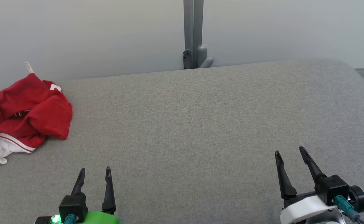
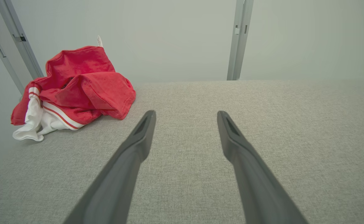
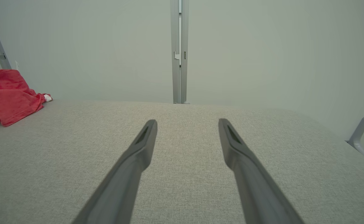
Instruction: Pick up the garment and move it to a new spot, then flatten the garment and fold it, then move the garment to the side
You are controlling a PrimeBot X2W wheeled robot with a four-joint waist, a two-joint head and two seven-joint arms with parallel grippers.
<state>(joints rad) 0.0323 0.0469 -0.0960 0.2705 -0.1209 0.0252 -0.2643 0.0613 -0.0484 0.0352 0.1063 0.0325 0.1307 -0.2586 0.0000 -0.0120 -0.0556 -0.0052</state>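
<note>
While the red garment (image 1: 29, 115) is lying crumpled at the far left of the grey padded surface (image 1: 200, 124) in the head view, both grippers are waiting near the front edge. The left gripper (image 1: 95, 169) is standing with its fingers spread wide and is holding nothing. The right gripper (image 1: 289, 150), well apart on the other side, is showing the same wide, empty spread. The garment is lying ahead of the left gripper and to its left, much nearer to it than to the right one.

In the left wrist view, the garment (image 2: 82, 90) is sitting up and to the left of the spread fingers, not touching them. It is looking soft, light and limp, so it is likely going to sag and drag when lifted. A raised red fold at the right side of the heap is offering a good place to pinch. The white striped hem is possibly a waistband, but the bunching is hiding its shape.

In the right wrist view, a part of the garment (image 3: 7, 90) is showing at the left border, far from the empty fingers.
</note>
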